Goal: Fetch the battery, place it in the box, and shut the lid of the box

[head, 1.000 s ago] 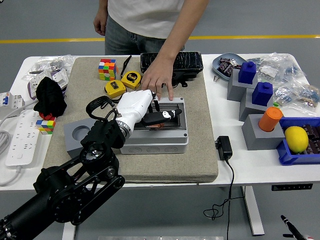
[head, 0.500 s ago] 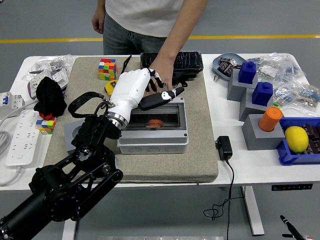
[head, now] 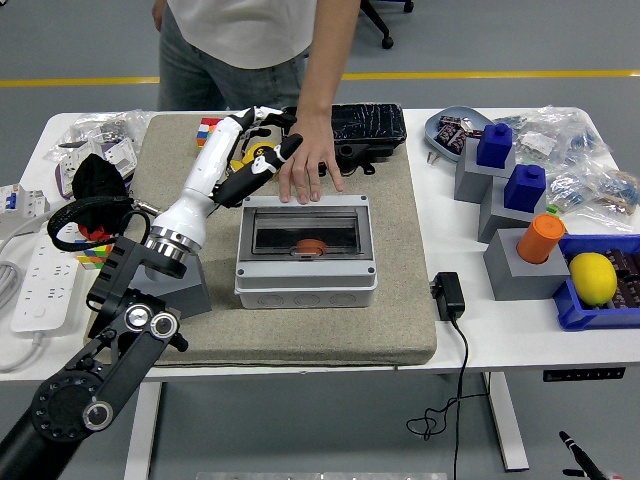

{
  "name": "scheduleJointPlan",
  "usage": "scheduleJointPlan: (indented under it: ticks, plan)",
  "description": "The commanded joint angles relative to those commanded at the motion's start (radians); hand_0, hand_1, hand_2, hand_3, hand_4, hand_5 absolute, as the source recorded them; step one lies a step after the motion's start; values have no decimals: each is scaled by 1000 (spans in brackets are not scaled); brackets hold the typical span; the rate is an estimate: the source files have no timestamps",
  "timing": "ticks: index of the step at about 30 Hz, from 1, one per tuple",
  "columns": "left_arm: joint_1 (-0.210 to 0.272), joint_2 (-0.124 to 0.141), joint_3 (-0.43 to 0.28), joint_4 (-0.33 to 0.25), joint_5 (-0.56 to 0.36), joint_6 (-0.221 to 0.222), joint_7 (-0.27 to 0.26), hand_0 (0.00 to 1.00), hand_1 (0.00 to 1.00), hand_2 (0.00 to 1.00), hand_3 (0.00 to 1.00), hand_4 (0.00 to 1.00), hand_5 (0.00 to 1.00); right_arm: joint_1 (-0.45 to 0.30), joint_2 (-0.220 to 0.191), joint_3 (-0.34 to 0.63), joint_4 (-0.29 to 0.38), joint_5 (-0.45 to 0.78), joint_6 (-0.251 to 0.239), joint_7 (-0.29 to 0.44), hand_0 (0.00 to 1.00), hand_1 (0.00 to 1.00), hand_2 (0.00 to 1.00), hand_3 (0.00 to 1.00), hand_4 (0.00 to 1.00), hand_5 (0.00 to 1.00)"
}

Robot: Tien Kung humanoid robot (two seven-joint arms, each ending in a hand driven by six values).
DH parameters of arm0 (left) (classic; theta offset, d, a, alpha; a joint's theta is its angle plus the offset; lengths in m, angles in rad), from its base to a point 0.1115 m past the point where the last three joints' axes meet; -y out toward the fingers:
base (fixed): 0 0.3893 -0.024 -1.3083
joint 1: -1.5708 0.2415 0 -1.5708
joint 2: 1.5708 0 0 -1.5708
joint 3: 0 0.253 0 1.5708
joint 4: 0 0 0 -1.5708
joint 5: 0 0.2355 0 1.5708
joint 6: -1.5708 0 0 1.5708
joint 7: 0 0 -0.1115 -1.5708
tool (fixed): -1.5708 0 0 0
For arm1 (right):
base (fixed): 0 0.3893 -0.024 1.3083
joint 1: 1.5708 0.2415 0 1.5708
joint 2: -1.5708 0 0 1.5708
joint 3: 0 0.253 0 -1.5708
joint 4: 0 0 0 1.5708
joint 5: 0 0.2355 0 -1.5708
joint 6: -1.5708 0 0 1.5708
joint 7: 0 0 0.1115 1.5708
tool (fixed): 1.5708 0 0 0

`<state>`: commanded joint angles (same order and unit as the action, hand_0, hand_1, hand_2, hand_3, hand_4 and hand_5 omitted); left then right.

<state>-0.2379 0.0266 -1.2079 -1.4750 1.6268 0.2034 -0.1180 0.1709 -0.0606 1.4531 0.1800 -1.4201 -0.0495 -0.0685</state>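
The lid lies down flat over the box (head: 306, 252) now, and the left robot hand (head: 240, 160) is up and off to the box's far-left corner, fingers loose and spread, gripping nothing. The right arm is only just in the shot. To finish this well, I'd say bring the palm back over the front edge of the lid and press straight down and evenly, so the latch seats on both sides rather than skewing; a push near the hinge alone would probably do little. Watch that person's hand (head: 308, 172) resting flat on the box's far edge, steadying it, so any press should stay clear of those fingers. Through the smoky transparent lid you can make out an orange-brown shape, likely the battery (head: 310, 246), sitting low at the middle of the box. The box itself is pale grey, squat, on a beige mat (head: 400, 300) on the tabletop (head: 480, 320).
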Motion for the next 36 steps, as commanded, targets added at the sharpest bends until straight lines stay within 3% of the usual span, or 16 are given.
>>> scheduleJointPlan:
  ticks: [5, 10, 11, 12, 17, 18, 19, 23, 24, 29, 35, 36]
  plan:
    - [61, 0, -98, -2, -207, 3, -66, 870, 960, 919, 911, 998, 998, 1, 0, 6, 0, 3, -1, 2, 827, 736, 690, 714, 998, 979]
    - [113, 29, -186, -10, -383, -14, -52, 903, 983, 945, 919, 998, 998, 6, -1, 4, 0, 17, -4, 8, 858, 756, 706, 720, 998, 998]
    - [124, 38, -196, -9, -383, -27, -41, 903, 983, 945, 919, 998, 998, 5, -1, 10, 0, 13, -6, 8, 858, 756, 706, 720, 998, 998]
    - [137, 48, -206, -8, -373, -46, -27, 823, 892, 847, 811, 998, 998, 2, 0, 16, 0, 12, -8, 10, 882, 775, 716, 729, 998, 998]
    - [175, 69, -225, -2, -321, -112, 9, 823, 892, 847, 811, 998, 998, -15, 8, 36, 0, 6, -17, 18, 882, 775, 716, 729, 998, 998]
    - [180, 71, -227, -1, -305, -119, 14, 754, 779, 757, 754, 998, 998, -18, 10, 38, 0, 4, -18, 18, 967, 848, 802, 822, 998, 998]
    - [188, 73, -228, -3, -277, -124, 23, 754, 779, 757, 754, 998, 998, -24, 12, 42, 0, -4, -21, 20, 967, 848, 802, 822, 998, 998]
    - [205, 76, -224, -4, -224, -117, 32, 754, 779, 757, 754, 998, 998, -38, 22, 61, 0, -52, -26, 8, 967, 848, 802, 822, 998, 998]
    - [211, 75, -224, -5, -215, -116, 33, 744, 773, 753, 756, 998, 998, -44, 25, 71, 0, -74, -25, -2, 998, 994, 960, 998, 998, 998]
    - [224, 71, -218, -9, -192, -110, 37, 744, 773, 753, 756, 998, 998, -70, 35, 107, 0, -139, -38, -11, 998, 994, 960, 998, 998, 998]
    - [232, 63, -228, -12, -184, -100, 39, 742, 772, 753, 757, 998, 998, -90, 46, 91, 0, -111, -80, 8, 998, 998, 986, 998, 998, 998]
    - [233, 61, -230, -13, -184, -99, 39, 737, 766, 749, 753, 998, 998, -91, 47, 95, 0, -116, -103, 16, 926, 811, 778, 769, 938, 734]
